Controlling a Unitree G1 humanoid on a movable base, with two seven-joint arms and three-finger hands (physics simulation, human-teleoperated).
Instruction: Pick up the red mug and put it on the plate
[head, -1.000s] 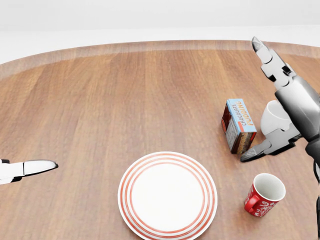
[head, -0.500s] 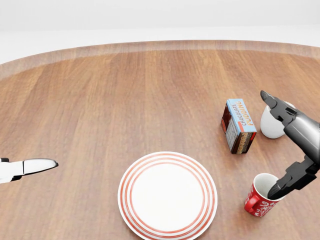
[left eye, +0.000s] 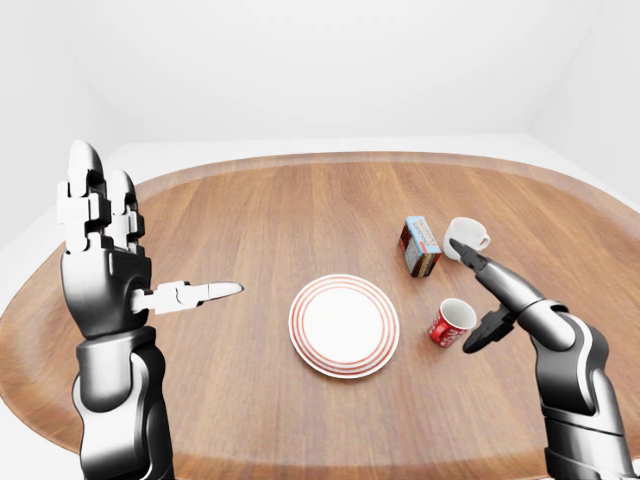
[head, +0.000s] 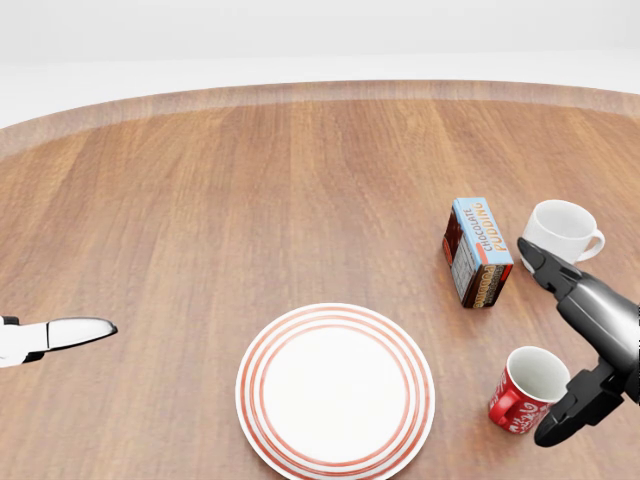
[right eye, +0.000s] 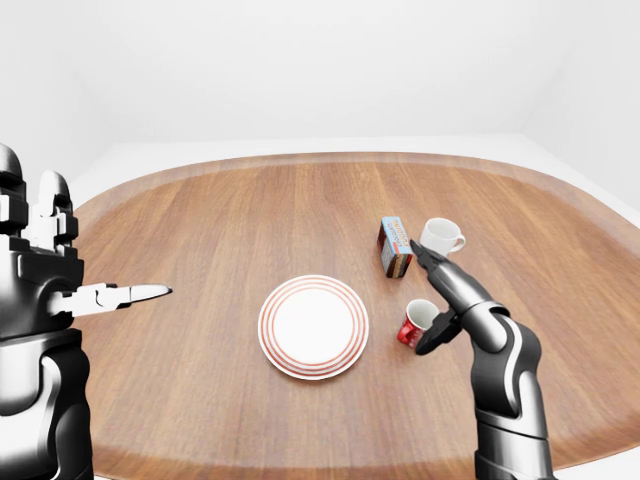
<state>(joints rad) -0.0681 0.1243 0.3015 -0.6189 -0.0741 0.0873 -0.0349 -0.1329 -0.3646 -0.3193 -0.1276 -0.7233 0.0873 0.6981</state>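
Observation:
The red mug (head: 528, 390) stands upright on the wooden table, to the right of the red-striped white plate (head: 335, 390), which has nothing on it. My right hand (head: 536, 343) is open just to the right of the mug. Its long fingers (head: 575, 290) reach up over the mug toward the white cup, and its thumb (head: 560, 425) sits low by the mug's right side. The fingers do not close round the mug. My left hand (left eye: 150, 235) is open and raised at the far left, well away from the plate, and holds nothing.
A chocolate pudding box (head: 478, 250) stands above the mug in the head view, with a white cup (head: 560, 232) to its right. The round table's edge (left eye: 330, 158) curves across the top of the left-eye view.
My right hand has come down from above the pudding box and white cup to the right side of the red mug. The mug, plate and left hand have not moved.

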